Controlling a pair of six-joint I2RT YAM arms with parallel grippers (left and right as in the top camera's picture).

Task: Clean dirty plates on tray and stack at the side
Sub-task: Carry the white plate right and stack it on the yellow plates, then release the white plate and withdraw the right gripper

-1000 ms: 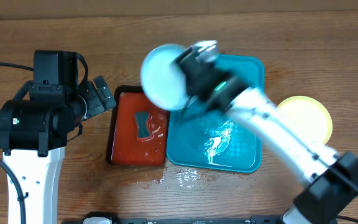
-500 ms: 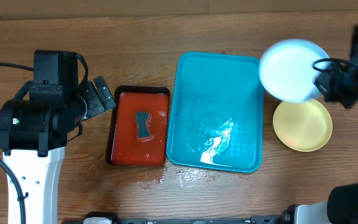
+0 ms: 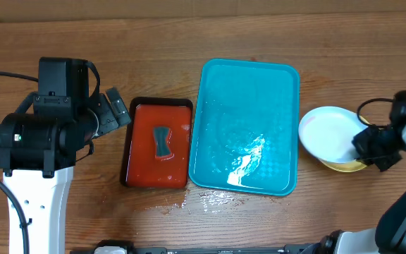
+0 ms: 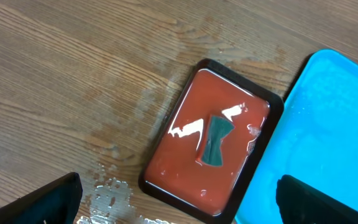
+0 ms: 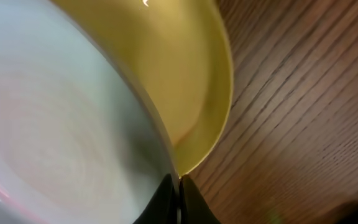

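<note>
The right wrist view shows the right fingers [image 5: 194, 205] pinching the pale plate [image 5: 55, 124] by its rim, over the yellow plate [image 5: 185, 62]. Overhead, both sit right of the tray [image 3: 245, 92]. The left fingers [image 4: 55, 199] are spread above the red tray [image 4: 179, 162] and sponge [image 4: 215, 142] on the desk [image 3: 189, 35].

2 plates [image 3: 326, 132] [image 3: 340, 166], 2 trays [image 3: 245, 92] [image 3: 143, 152], 1 sponge [image 3: 162, 142].

Red tray [image 4: 179, 163]: black-rimmed, centre of frame, glossy wet floor.
Dark green piece [image 4: 215, 141]: bow-shaped, lying mid-tray.
Teal tray [image 4: 319, 124]: right edge, just beside the red tray.
Droplets [image 4: 107, 190]: on the wooden table [image 4: 61, 81], lower left.
Left gripper [image 4: 179, 182]: fingers [image 4: 48, 202] in the bottom corners, spread wide.
</note>
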